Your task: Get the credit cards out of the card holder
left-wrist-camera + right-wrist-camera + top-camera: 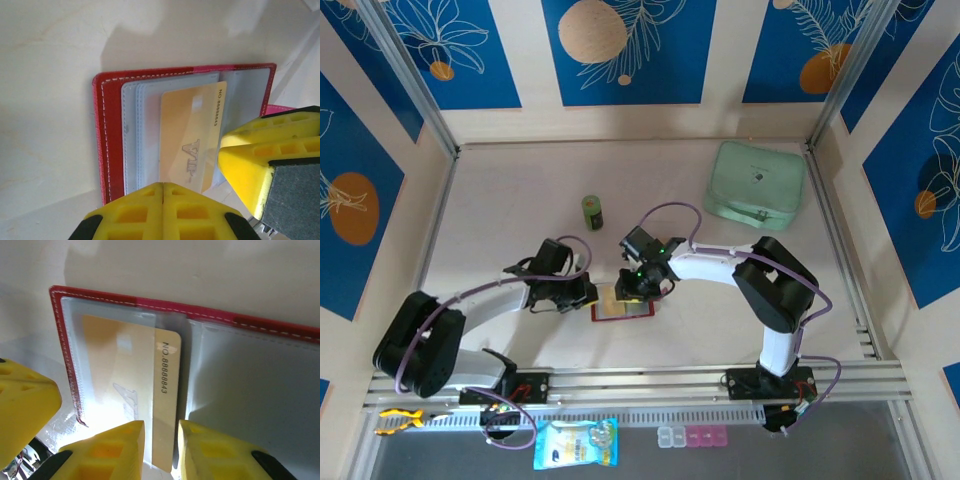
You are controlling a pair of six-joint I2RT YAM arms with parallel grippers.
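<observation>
Pale tabletop [500,220]: open card holder [65,340] sleeves a credit card [167,405] between right fingers [207,455]; left fingers [162,215] closed.

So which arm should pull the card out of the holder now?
Right. The right gripper has its fingers either side of the yellow card's protruding edge. The left gripper is shut, hovering near the red card holder's edge.

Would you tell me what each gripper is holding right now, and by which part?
The right gripper is part open around the yellow credit card's exposed edge, partly out of its sleeve. The left gripper is shut, hovering by the open card holder near its edge, gripping nothing.
</observation>
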